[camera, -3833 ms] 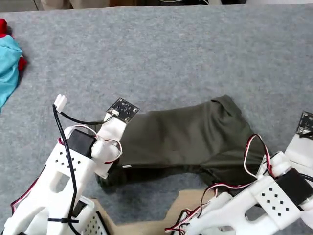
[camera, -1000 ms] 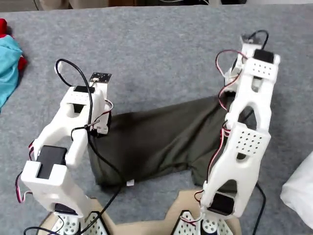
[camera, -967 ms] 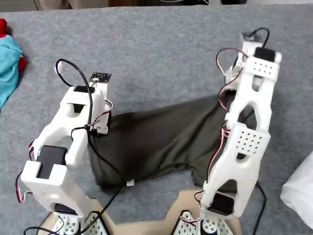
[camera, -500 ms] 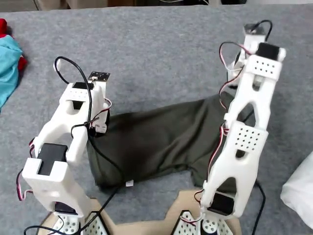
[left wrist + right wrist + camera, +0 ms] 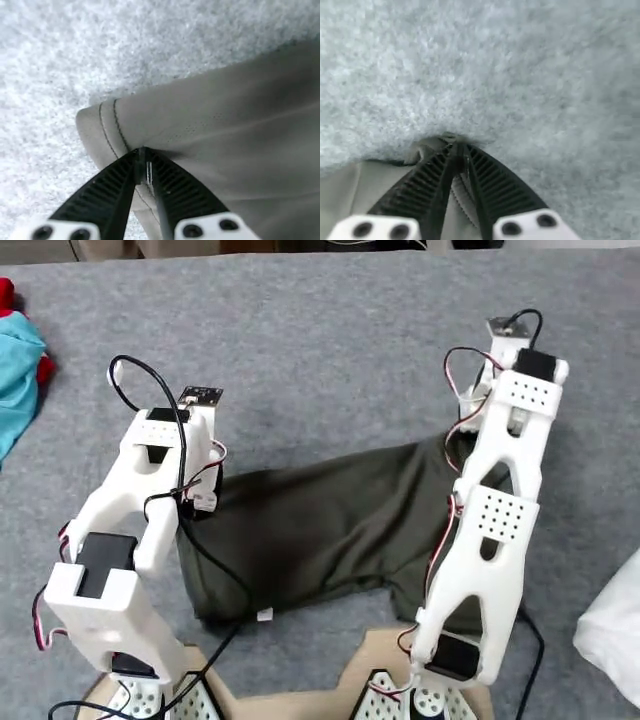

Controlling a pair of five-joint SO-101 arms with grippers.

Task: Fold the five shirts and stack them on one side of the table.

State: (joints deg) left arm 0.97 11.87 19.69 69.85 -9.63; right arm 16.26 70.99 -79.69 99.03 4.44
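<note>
Your left hand and right hand each pinch the olive shirt; draw both corners across evenly so the fold lands straight.

A grey cloth-covered table bears an olive shirt and a turquoise garment.

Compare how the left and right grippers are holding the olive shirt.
The left gripper pinches a stitched hem corner of the olive shirt, with cloth spreading past its tips; the right gripper pinches a small bunched edge, with bare grey table cover beyond. They hold opposite ends. Both are shut on the shirt.
</note>
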